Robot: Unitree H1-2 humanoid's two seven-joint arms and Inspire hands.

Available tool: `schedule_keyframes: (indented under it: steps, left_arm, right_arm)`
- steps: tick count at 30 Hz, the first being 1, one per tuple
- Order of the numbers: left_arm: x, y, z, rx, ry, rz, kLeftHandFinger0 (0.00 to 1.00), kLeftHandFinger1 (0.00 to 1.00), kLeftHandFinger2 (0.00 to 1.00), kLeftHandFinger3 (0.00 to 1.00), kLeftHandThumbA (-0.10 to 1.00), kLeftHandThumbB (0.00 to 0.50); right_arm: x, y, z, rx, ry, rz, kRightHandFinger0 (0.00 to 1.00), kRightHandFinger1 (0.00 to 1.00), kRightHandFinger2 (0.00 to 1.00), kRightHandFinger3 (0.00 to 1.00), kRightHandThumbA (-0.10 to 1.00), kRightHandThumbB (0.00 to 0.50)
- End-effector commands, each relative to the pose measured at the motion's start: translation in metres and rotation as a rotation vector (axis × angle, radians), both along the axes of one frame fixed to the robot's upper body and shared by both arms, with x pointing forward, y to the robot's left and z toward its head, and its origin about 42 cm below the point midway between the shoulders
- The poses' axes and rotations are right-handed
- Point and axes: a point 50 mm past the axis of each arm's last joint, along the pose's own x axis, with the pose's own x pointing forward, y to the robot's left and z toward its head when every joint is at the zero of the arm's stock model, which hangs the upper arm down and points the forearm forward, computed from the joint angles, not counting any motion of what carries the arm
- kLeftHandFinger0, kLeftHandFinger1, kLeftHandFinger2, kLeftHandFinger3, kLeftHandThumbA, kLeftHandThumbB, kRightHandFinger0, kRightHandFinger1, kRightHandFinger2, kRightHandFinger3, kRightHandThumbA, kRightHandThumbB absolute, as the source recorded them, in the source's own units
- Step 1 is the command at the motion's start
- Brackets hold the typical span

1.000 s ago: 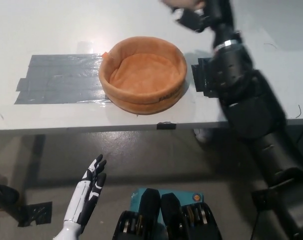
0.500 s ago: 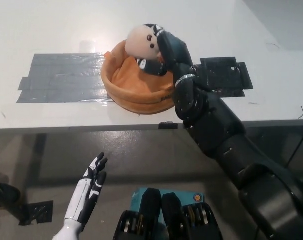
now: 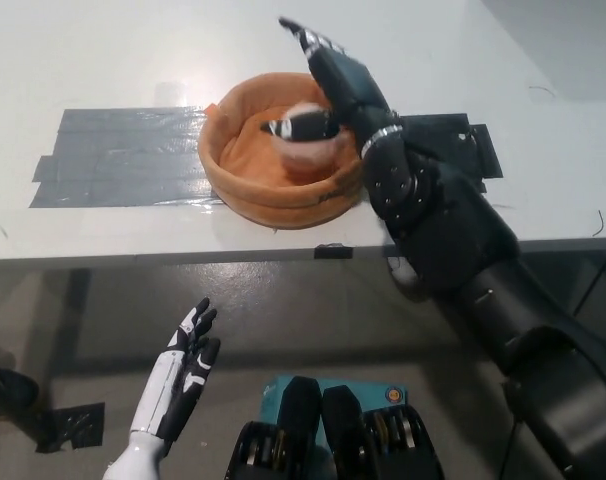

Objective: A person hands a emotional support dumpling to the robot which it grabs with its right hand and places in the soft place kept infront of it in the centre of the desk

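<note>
The white left hand (image 3: 178, 385) rested low at the left, below the table (image 3: 103, 60) edge, its fingers (image 3: 198, 322) spread and holding nothing. Up on the table, a dark taped patch (image 3: 118, 155) lay to the right of the orange soft basket (image 3: 238, 185). The dumpling (image 3: 305, 150) sat inside that basket, low against its right wall, directly under the fingers (image 3: 313, 42) of the black right hand (image 3: 335, 85). That hand hovered over the basket with its fingers stretched wide and pointing away from the robot; one dark digit seemed to lie across the dumpling's top, though contact could not be confirmed. The risk, as judged here, was a snag: if that digit dragged on the soft toy while the hand lifted, the dumpling could roll over the rim, or the light basket could slide toward the table edge.
</note>
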Motion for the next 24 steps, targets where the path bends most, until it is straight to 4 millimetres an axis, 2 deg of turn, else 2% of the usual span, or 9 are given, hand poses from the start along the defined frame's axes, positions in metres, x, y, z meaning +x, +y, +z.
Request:
schedule_keyframes:
  steps: [1,5,10,14,15,17,18,20,24]
  left_arm:
    - [0.003,-0.001,0.012,-0.01,-0.046,-0.009,1.0,1.0,1.0,1.0,0.92,0.086]
    - [0.004,-0.001,0.012,-0.005,-0.04,-0.003,1.0,1.0,1.0,1.0,0.94,0.097]
    - [-0.001,0.0,0.007,-0.016,-0.04,-0.005,1.0,1.0,1.0,1.0,0.95,0.084]
    - [0.003,0.002,0.01,-0.042,-0.043,-0.007,1.0,1.0,1.0,1.0,0.95,0.092]
    - [0.004,0.002,0.01,-0.046,-0.04,-0.007,1.0,1.0,1.0,1.0,0.94,0.094]
    - [0.008,0.002,0.011,-0.041,-0.054,-0.012,1.0,1.0,1.0,1.0,0.94,0.095]
    - [0.01,0.002,0.011,-0.035,-0.061,-0.014,1.0,1.0,1.0,1.0,0.94,0.095]
    - [0.012,0.001,0.012,-0.014,-0.063,-0.012,1.0,1.0,1.0,1.0,0.98,0.116]
    - [0.009,0.001,0.012,-0.017,-0.053,-0.007,1.0,1.0,1.0,1.0,0.98,0.097]
  right_arm:
    - [-0.007,0.0,0.049,0.075,-0.092,0.064,1.0,1.0,1.0,1.0,0.95,0.46]
    - [-0.019,-0.007,0.083,0.18,-0.149,0.117,1.0,1.0,1.0,1.0,0.93,0.482]
    - [-0.044,-0.025,0.105,0.262,-0.217,0.165,1.0,1.0,1.0,1.0,0.85,0.446]
    - [-0.079,-0.053,0.119,0.279,-0.294,0.163,1.0,1.0,1.0,1.0,0.89,0.439]
    - [-0.089,-0.062,0.119,0.278,-0.314,0.165,1.0,1.0,1.0,1.0,1.0,0.487]
    - [-0.12,-0.087,0.109,0.328,-0.36,0.162,1.0,1.0,1.0,1.0,0.93,0.417]
    - [-0.128,-0.094,0.105,0.338,-0.374,0.164,1.0,1.0,1.0,1.0,0.93,0.417]
    - [-0.153,-0.113,0.081,0.355,-0.381,0.149,1.0,1.0,1.0,1.0,0.97,0.404]
    - [-0.188,-0.134,0.038,0.363,-0.353,0.109,1.0,1.0,1.0,1.0,0.93,0.316]
